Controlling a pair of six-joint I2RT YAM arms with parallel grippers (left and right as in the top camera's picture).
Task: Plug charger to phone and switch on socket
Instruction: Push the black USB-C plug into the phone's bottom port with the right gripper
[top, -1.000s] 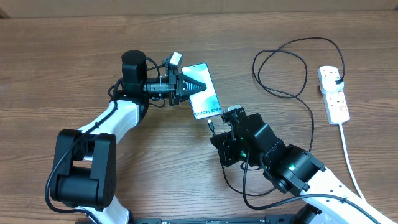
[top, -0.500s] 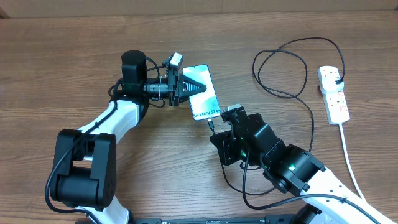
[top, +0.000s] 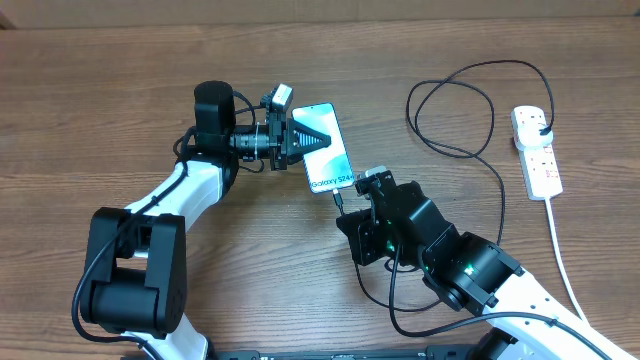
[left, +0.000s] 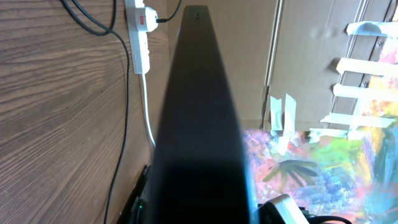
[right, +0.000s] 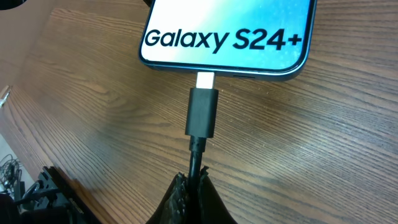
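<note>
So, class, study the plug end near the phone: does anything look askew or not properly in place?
Yes. The charger connector's bright metal tip is exposed below the bottom edge of the phone, so it looks only partly seated. The right hand pinches the cable just behind it. Nothing looks damaged.

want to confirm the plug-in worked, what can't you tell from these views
whether the charger tip is fully seated: right wrist shows bare metal at the phone edge, the port hidden by that edge.
the socket switch position: too small overhead, partly cut by the top edge in left wrist.
the left gripper fingers: the middle of left wrist is filled by the phone's dark edge.
most of the right gripper: cut off by the bottom edge of right wrist.
</note>
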